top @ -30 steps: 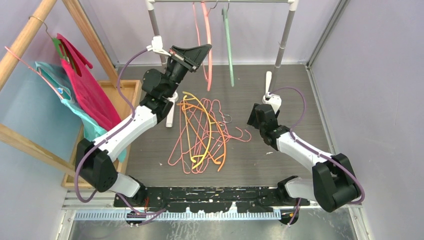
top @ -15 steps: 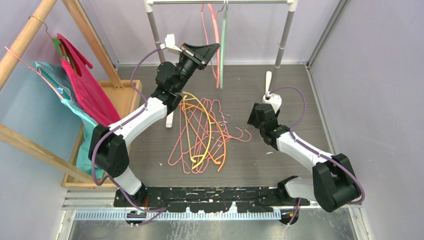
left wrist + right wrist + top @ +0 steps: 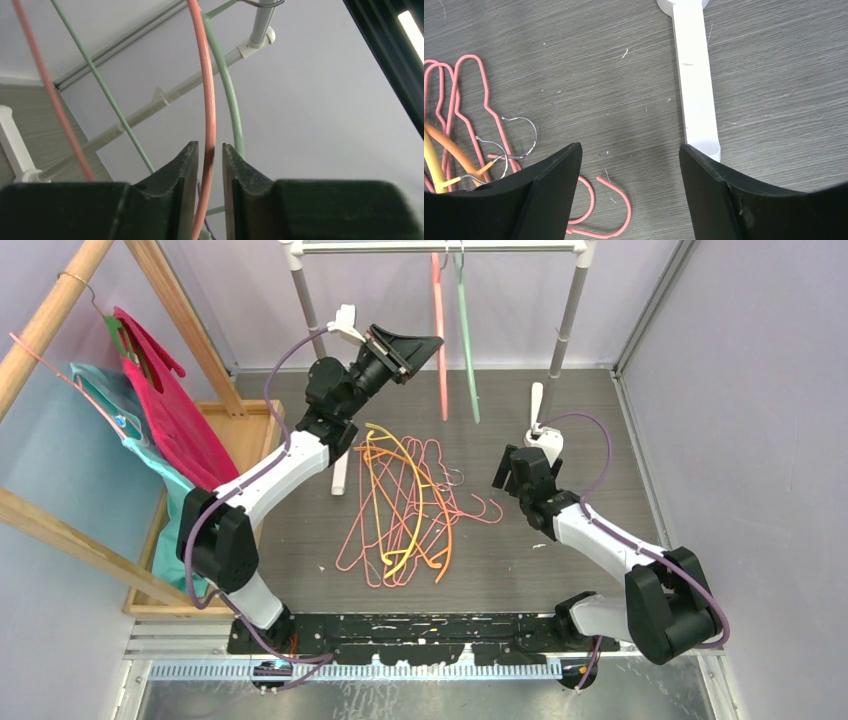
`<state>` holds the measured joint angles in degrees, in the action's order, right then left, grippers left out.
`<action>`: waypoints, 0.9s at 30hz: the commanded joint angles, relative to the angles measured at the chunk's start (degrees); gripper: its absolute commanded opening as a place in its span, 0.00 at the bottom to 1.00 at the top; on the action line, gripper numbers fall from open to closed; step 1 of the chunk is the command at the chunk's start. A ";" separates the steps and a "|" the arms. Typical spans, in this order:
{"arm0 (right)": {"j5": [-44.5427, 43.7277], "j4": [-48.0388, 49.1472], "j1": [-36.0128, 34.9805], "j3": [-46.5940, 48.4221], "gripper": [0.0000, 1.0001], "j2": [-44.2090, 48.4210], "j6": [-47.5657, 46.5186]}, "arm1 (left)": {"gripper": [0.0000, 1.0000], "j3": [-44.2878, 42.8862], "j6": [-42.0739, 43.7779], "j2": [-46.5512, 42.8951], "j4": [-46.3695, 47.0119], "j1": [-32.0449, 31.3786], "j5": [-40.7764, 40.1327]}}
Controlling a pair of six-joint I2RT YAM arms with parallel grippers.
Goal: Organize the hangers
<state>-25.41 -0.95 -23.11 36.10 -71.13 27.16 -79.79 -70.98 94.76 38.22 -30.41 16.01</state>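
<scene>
A pink hanger (image 3: 440, 330) and a grey-green hanger (image 3: 467, 340) hang on the white rail (image 3: 430, 246) at the back. My left gripper (image 3: 428, 343) is raised beside the pink hanger. In the left wrist view the pink hanger (image 3: 210, 100) runs between the jaws of the left gripper (image 3: 210, 147), which stand slightly apart with daylight on both sides; the green hanger (image 3: 232, 110) is behind. A pile of pink wire, orange and yellow hangers (image 3: 405, 505) lies on the floor. My right gripper (image 3: 503, 473) is open and empty, low, just right of the pile (image 3: 469, 100).
The white rack's feet (image 3: 540, 405) (image 3: 342, 475) lie on the floor either side of the pile; one foot (image 3: 694, 75) is just ahead of my right gripper (image 3: 629, 146). A wooden frame with magenta (image 3: 170, 410) and teal garments stands left, over a wooden tray (image 3: 255, 425).
My left gripper has moved right along the rail with the pink hanger, which now hangs straight beside the green one. The right arm has barely moved.
</scene>
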 commanded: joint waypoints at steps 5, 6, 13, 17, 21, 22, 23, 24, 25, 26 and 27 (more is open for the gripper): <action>-1.67 2.07 0.32 -0.05 0.83 2.77 0.29 | 0.54 6.08 2.85 -5.76 2.36 5.05 9.79; -1.67 2.16 0.30 -0.06 0.83 2.65 0.18 | 0.59 7.11 2.68 -6.07 3.59 5.82 10.97; 1.18 2.77 0.23 0.48 0.83 0.72 -0.01 | 0.98 16.10 7.40 -8.97 3.71 9.69 19.73; 4.63 4.50 -0.41 0.68 0.80 -0.77 -0.65 | 0.98 22.12 21.09 -11.49 -12.04 8.28 17.19; 6.68 4.18 -1.24 2.56 0.77 -3.86 -1.05 | 0.98 26.46 37.42 -15.43 -31.93 1.77 2.41; 6.63 4.11 -1.31 2.89 0.77 -4.51 -0.99 | 0.94 27.57 39.11 -16.22 -33.92 -0.39 -0.94; 6.51 4.11 -1.46 3.14 0.77 -4.97 -0.77 | 0.87 28.56 39.87 -16.77 -35.26 -2.15 -3.58; 6.56 4.11 -1.41 3.35 0.76 -5.32 -0.59 | 0.81 29.41 40.21 -17.08 -36.66 -3.88 -5.59; 6.58 4.00 -1.47 3.57 0.76 -5.60 -0.47 | 0.75 30.03 40.54 -17.30 -38.28 -5.51 -7.61; 6.57 3.93 -1.54 3.69 0.76 -5.76 -0.32 | 0.74 30.46 40.97 -17.52 -40.14 -7.05 -10.31; 6.41 3.87 -1.56 3.67 0.76 -5.79 -0.25 | 0.73 30.86 41.27 -17.75 -42.01 -8.77 -12.95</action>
<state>-19.27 0.56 -24.29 36.77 -76.99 26.87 -49.78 -37.45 80.29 6.35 -34.46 15.59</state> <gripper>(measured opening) 0.764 0.751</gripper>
